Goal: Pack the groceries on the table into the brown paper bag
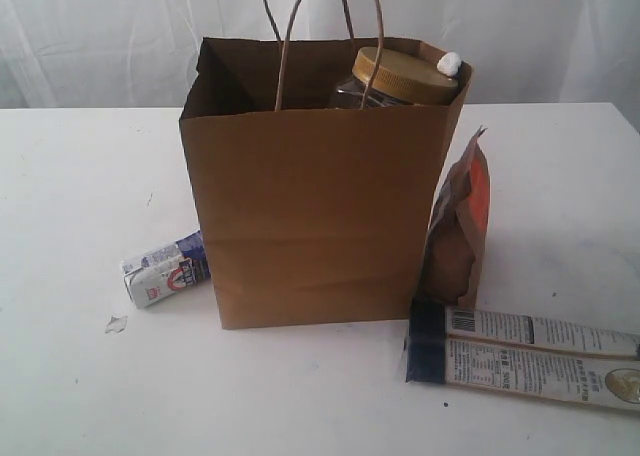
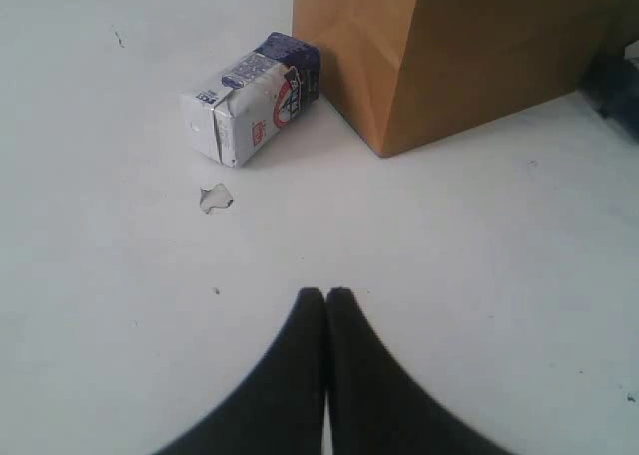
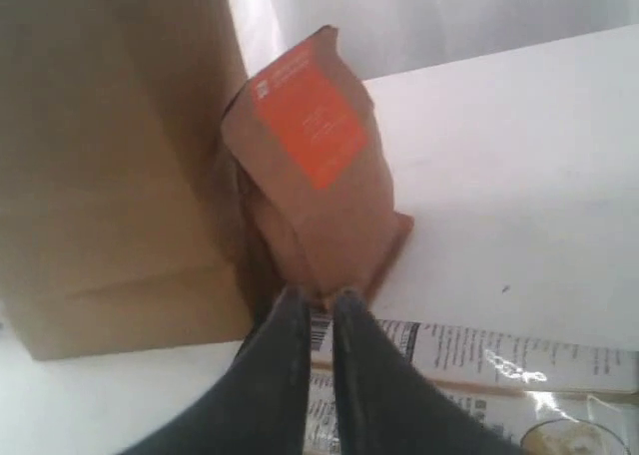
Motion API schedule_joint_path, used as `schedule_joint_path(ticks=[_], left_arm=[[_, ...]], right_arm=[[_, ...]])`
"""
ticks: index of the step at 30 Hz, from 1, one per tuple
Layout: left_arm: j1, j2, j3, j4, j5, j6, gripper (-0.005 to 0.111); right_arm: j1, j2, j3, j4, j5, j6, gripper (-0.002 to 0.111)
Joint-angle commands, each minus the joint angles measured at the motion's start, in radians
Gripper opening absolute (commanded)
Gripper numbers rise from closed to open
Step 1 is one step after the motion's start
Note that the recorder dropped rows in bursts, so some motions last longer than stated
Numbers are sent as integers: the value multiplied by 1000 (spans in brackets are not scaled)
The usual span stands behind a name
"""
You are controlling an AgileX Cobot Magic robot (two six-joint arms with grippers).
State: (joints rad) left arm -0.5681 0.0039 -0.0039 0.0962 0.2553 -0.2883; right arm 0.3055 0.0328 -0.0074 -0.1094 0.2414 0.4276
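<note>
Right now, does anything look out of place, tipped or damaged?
The small white-blue carton lies on its side beside the brown paper bag, its end creased. A small pale scrap sits on the table near it. The brown-orange pouch tilts toward the bag.

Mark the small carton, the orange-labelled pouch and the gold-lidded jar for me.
small white-blue carton [image 2: 252,104]: left wrist view, on its upward side panel.
brown-orange pouch [image 3: 315,126]: right wrist view, on the orange label.
gold-lidded clear jar [image 1: 405,74]: exterior view, on the gold lid.
</note>
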Motion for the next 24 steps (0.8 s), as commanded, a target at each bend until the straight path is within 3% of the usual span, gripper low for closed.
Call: schedule_joint_path(ticks=[1, 7, 19, 24], left_arm=[[-3, -4, 4, -5, 0, 0, 0], [-3, -4, 4, -5, 0, 0, 0], [-3, -4, 4, -5, 0, 0, 0], [-3, -4, 4, -5, 0, 0, 0]], right_arm=[[-82, -33, 7, 6, 3, 1, 9], [-184, -33, 7, 6, 3, 1, 9], [-186, -33, 7, 8, 3, -6, 9], [-186, -33, 7, 2, 3, -175, 9]])
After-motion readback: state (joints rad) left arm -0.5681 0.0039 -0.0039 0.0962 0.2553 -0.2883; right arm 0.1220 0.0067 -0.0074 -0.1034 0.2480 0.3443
